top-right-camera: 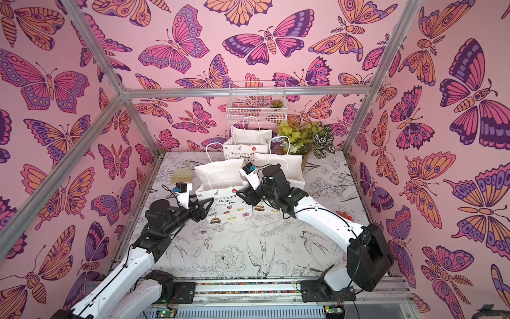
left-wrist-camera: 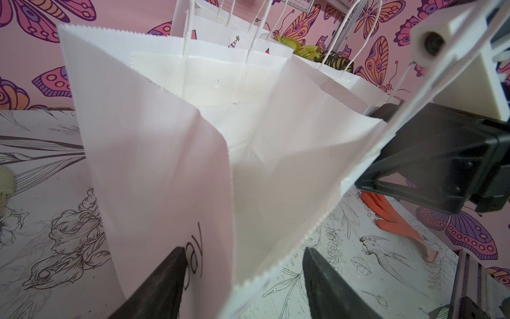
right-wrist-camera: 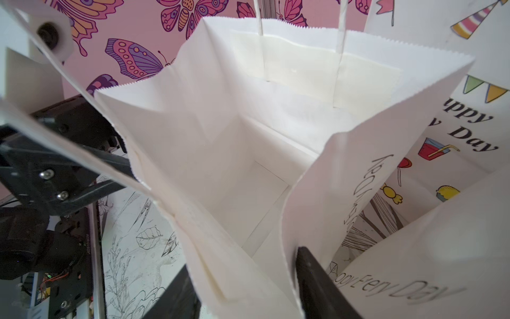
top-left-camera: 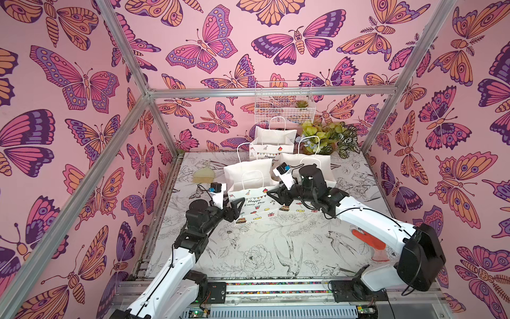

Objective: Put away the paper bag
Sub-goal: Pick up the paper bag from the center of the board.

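Standing open on the worktop (top-left-camera: pixel 276 248), the front paper bag (top-left-camera: pixel 252 204) shows only its bare white floor inside, with more bags (top-left-camera: pixel 303 163) behind it. A wire basket (top-left-camera: pixel 284 113) on the wall holds a succulent (top-left-camera: pixel 301 104). The left gripper (top-left-camera: pixel 234 205) has its jaws spread astride one bag wall. The right gripper (top-left-camera: pixel 271 194) brackets the opposite wall; I cannot tell whether it is pinching.

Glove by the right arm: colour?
Orange, paler at the cuff; the glove shows best in the left wrist view.
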